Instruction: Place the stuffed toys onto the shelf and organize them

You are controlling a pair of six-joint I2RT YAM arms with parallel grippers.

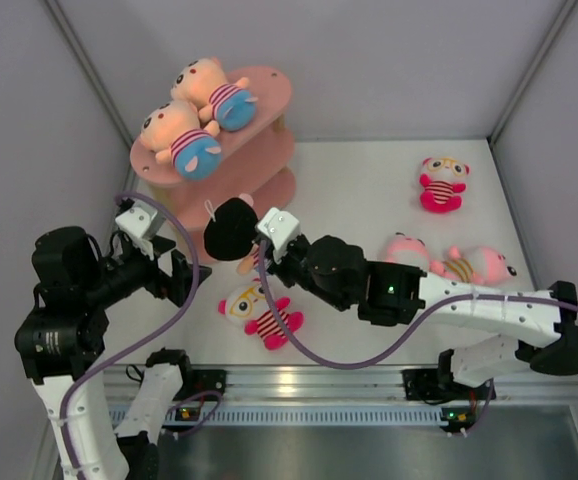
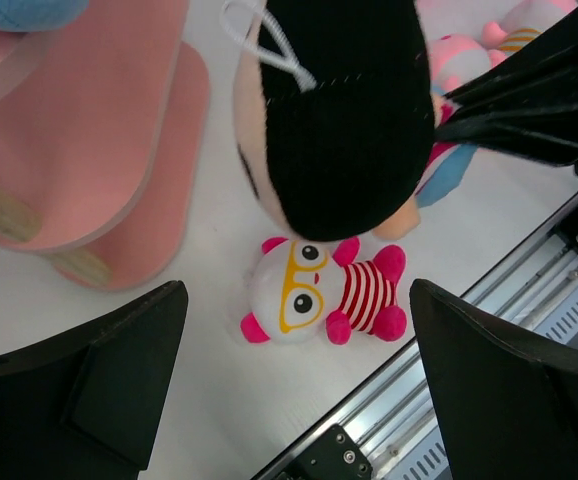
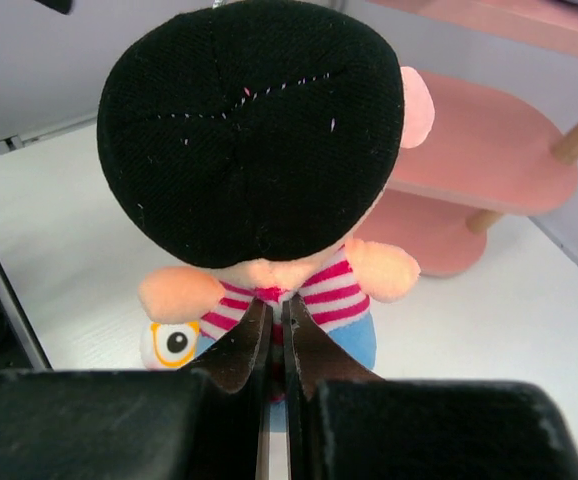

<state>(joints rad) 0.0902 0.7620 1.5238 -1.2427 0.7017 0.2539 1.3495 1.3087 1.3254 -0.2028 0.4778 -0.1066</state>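
Stuffed toys are being sorted onto the shelf (image 1: 269, 92): two peach-headed toys (image 1: 184, 138) are lying on its top board, while a black-haired toy (image 3: 254, 130) is being held in the air just beside the lower tiers, the right jaws being clamped on a thin fold of its striped shirt. Such a shallow pinch is being judged likely to slip, and the heavy head could catch a board edge. The left jaws are being held wide apart close by, gripping nothing, so a clash between arms is being risked above the glasses toy (image 2: 314, 295) on the table (image 1: 359, 190)
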